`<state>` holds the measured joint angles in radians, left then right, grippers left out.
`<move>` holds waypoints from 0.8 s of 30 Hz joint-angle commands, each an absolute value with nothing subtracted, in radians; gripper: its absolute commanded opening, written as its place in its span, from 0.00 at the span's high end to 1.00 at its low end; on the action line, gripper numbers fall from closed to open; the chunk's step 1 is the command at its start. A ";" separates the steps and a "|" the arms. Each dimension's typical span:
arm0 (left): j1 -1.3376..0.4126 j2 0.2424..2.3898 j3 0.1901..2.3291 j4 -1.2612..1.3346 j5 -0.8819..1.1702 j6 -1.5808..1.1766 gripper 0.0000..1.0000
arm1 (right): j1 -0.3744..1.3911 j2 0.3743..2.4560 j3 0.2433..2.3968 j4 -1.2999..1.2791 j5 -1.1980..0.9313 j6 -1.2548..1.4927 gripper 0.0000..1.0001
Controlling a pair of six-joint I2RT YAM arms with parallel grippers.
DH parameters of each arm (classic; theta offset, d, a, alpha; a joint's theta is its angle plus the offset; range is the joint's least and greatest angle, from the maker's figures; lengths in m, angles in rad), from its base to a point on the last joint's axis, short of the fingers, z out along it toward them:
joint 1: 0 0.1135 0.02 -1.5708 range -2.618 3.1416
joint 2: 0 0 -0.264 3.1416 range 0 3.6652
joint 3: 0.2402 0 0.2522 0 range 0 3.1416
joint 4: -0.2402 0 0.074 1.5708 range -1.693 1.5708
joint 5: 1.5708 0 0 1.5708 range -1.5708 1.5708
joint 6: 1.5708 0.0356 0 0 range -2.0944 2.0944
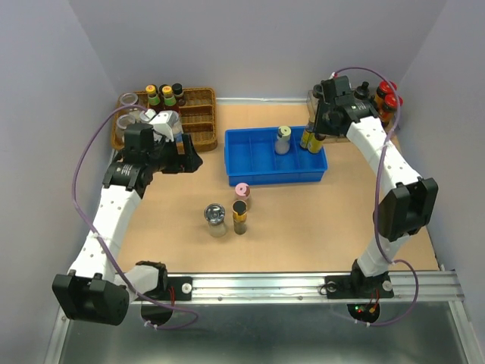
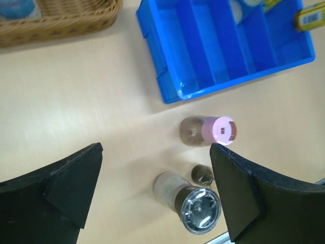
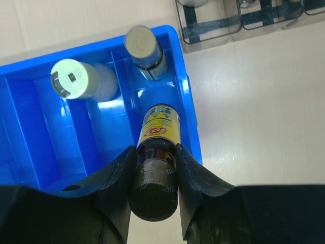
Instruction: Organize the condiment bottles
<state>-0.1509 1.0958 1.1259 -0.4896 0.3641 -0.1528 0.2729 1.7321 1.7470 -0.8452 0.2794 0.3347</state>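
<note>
Okay so, the tan table (image 1: 326, 220) has a blue divided bin (image 1: 250, 155) toward the back middle and a wicker basket (image 1: 198, 106) at the back left.

The left gripper (image 2: 155, 152) hangs over the table to the left of the bin, jaws spread wide with nothing between them. The right gripper (image 3: 156, 157) is clamped on the neck of a yellow-label bottle (image 3: 158, 127), dark cap up, its bottom down in the bin's right-end compartment. I can't tell if it's touching the floor.

A grey-capped bottle (image 3: 143, 48) stands further back in what looks like the same compartment. The pale-green-lidded jar (image 3: 73, 81) is one compartment over.

Three more stand close together on the table in front of the bin: the silver-lidded clear jar (image 1: 216, 221), the pink-lidded jar (image 1: 242, 193), and a slim dark-capped brown bottle (image 1: 240, 216) just beside both.
</note>
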 commanded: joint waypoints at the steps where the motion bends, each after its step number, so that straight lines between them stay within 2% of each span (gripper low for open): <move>1: -0.156 1.126 1.137 -0.567 0.311 -0.109 0.01 | 0.262 1.770 1.851 -0.753 0.256 0.316 1.00; 14: -0.163 1.164 1.111 -0.637 0.298 -0.113 0.01 | 0.258 1.888 1.848 -0.753 0.248 0.324 1.00; 24: -0.233 1.195 1.054 -0.653 0.281 -0.121 0.01 | 0.250 1.930 1.827 -0.753 0.238 0.318 1.00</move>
